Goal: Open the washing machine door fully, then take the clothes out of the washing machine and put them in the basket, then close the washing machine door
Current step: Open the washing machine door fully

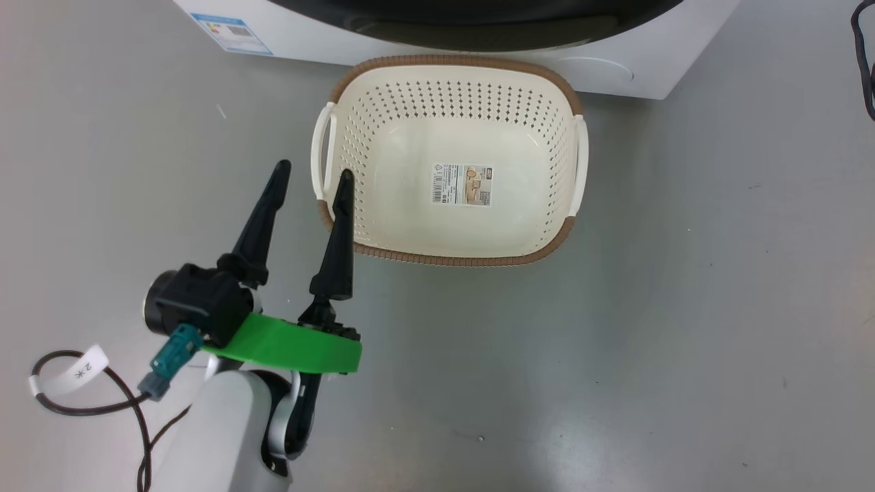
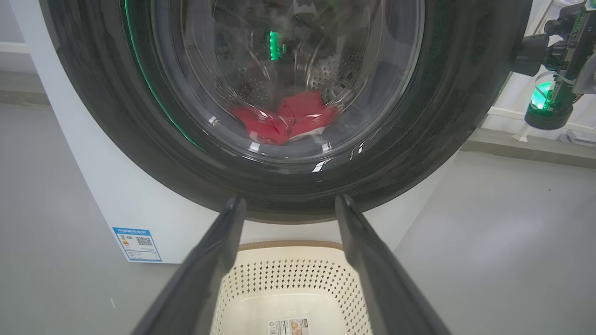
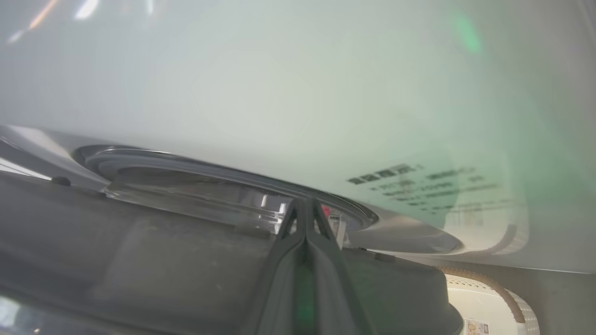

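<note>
The washing machine (image 2: 116, 195) stands ahead, and its glossy black door (image 2: 447, 139) covers the drum. Red clothes (image 2: 288, 118) lie behind the glass porthole. The cream basket (image 1: 444, 225) sits on the floor in front of the machine with nothing in it but its paper label. My left gripper (image 1: 314, 172) is open and holds nothing; it hangs by the basket's left handle and points at the door (image 2: 289, 203). My right gripper (image 3: 305, 202) is shut, its tips at the narrow gap between the door's rim (image 3: 139, 260) and the white front (image 3: 279, 93).
Grey floor (image 1: 683, 342) spreads around the basket. A blue label (image 1: 231, 33) sits on the machine's lower left corner. A black cable (image 1: 863, 61) hangs at the far right. Part of my right arm (image 2: 554, 56), with a green light, is beside the door's right edge.
</note>
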